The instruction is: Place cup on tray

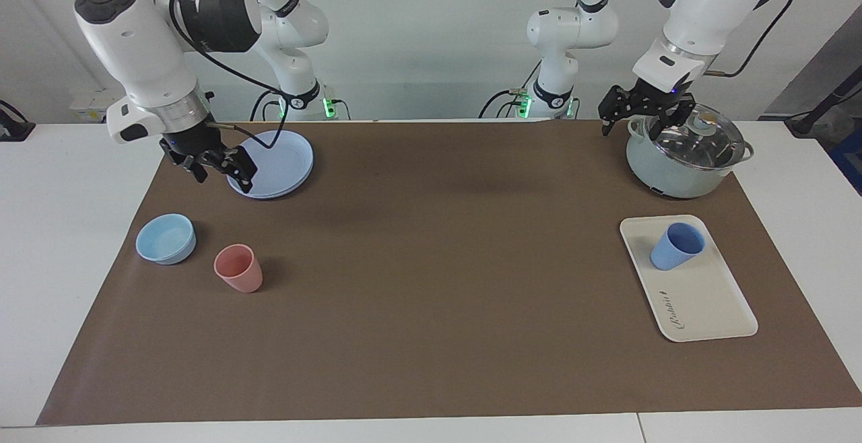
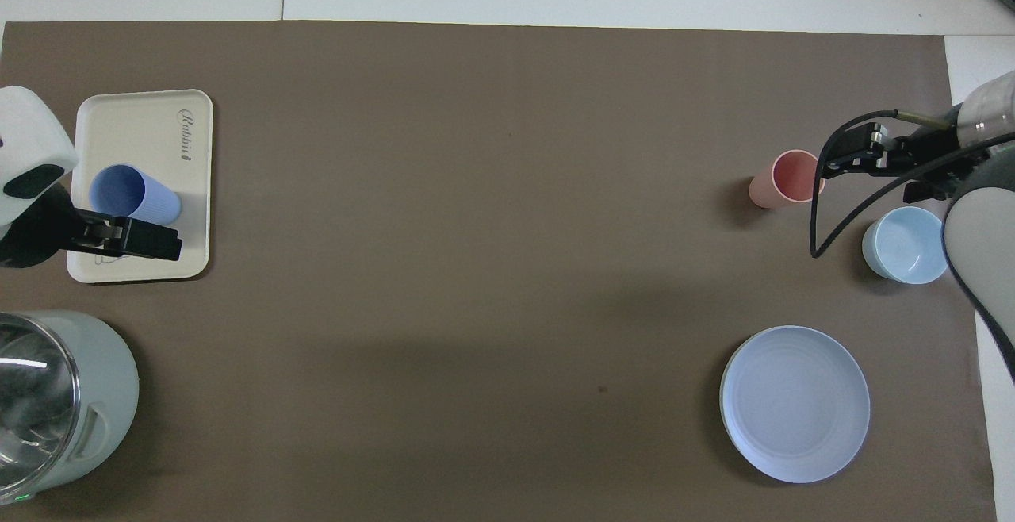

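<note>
The periwinkle-blue cup [image 1: 677, 246] stands upright on the cream-white tray [image 1: 707, 301], in the tray's half nearer the robots. It also shows in the overhead view [image 2: 131, 193] on the tray [image 2: 158, 133]. My left gripper [image 1: 643, 123] is open and empty, raised in the air by the pot, apart from the cup; from above it [image 2: 131, 238] covers the tray's near end. My right gripper [image 1: 219, 168] is open and empty, raised in the air at the right arm's end; it shows from above [image 2: 868, 159] over the pink cup and bowl.
A pale green pot with a glass lid [image 1: 680, 160] stands nearer the robots than the tray. At the right arm's end are a round blue plate [image 1: 276, 160], a light-blue bowl [image 1: 166, 238] and a pink cup [image 1: 239, 268]. A brown mat [image 1: 431, 295] covers the table.
</note>
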Robot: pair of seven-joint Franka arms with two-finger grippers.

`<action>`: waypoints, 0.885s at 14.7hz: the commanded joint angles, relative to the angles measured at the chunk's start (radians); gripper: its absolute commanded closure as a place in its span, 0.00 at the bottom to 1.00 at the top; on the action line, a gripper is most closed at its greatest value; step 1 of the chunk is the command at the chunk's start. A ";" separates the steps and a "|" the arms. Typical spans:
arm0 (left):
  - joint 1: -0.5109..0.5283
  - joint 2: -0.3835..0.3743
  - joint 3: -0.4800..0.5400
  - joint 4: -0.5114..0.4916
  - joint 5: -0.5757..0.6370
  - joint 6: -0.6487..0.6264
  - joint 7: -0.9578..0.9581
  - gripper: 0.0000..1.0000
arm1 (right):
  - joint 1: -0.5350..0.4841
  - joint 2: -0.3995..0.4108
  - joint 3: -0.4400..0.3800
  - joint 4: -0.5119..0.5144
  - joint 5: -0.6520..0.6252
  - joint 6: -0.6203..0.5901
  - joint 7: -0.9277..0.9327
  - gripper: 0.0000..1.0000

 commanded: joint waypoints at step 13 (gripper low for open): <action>0.043 0.057 -0.008 0.095 0.026 -0.088 0.026 0.00 | -0.013 -0.070 0.011 0.006 -0.005 -0.130 -0.128 0.01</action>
